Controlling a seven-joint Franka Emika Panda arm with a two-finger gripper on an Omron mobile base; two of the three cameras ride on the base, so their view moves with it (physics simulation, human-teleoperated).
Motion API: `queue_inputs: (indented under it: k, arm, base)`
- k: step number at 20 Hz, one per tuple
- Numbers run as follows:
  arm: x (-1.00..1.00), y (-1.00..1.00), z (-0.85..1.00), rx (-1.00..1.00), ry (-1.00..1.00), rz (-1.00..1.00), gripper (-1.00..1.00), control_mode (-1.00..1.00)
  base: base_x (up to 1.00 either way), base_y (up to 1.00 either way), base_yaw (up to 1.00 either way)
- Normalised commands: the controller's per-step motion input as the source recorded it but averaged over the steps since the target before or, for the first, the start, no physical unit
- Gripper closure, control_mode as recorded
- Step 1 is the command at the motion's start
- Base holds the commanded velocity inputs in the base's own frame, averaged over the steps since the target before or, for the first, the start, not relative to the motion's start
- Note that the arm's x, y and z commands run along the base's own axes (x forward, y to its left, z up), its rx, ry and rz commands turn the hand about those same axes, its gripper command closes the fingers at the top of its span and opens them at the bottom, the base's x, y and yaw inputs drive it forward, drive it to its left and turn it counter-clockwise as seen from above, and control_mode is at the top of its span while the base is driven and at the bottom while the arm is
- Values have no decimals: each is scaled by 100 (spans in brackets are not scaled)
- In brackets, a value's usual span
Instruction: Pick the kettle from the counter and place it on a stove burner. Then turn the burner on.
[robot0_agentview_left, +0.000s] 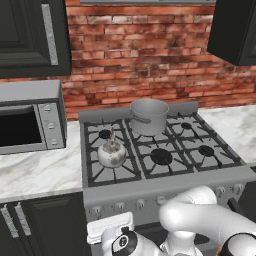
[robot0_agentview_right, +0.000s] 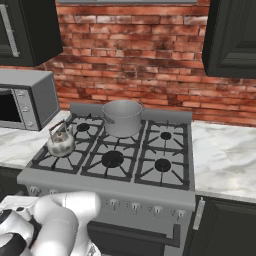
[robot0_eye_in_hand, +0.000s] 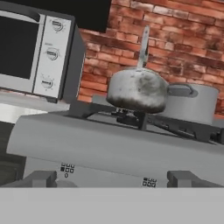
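Observation:
The small silver kettle (robot0_agentview_left: 111, 152) (robot0_agentview_right: 60, 142) (robot0_eye_in_hand: 138, 89) stands upright on the grate of the front-left stove burner (robot0_agentview_left: 101, 171) (robot0_agentview_right: 51, 160), covering its black cap. White marble counter (robot0_agentview_left: 35, 170) (robot0_agentview_right: 225, 160) lies on both sides of the stove. My gripper (robot0_eye_in_hand: 113, 179) is low in front of the stove's grey front panel (robot0_eye_in_hand: 109, 146), below and in front of the kettle. Its fingertips (robot0_eye_in_hand: 43, 178) stand wide apart, open, with nothing between them. The arm folds low at the bottom of both base views.
A larger grey pot (robot0_agentview_left: 149, 116) (robot0_agentview_right: 122, 118) (robot0_eye_in_hand: 192, 103) sits on the back centre burner. A microwave (robot0_agentview_left: 30, 117) (robot0_agentview_right: 25, 105) (robot0_eye_in_hand: 35, 52) stands on the counter left of the stove. A row of knobs (robot0_agentview_left: 120, 205) (robot0_agentview_right: 135, 206) lines the stove front. Dark cabinets hang above.

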Motion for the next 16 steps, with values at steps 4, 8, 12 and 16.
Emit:
queue_inputs:
  k: [4, 8, 12, 16]
  arm:
    - [7, 0, -28, 0, 0, 0, -100, -100]
    - [9, 3, -14, 0, 0, 0, -100, -100]
    - [10, 12, -11, 0, 0, 0, -100, -100]
    - [13, 8, -1, 0, 0, 0, -100, -100]
  base:
    - [0, 0, 0]
    - [0, 0, 0]
    - [0, 0, 0]
    - [0, 0, 0]
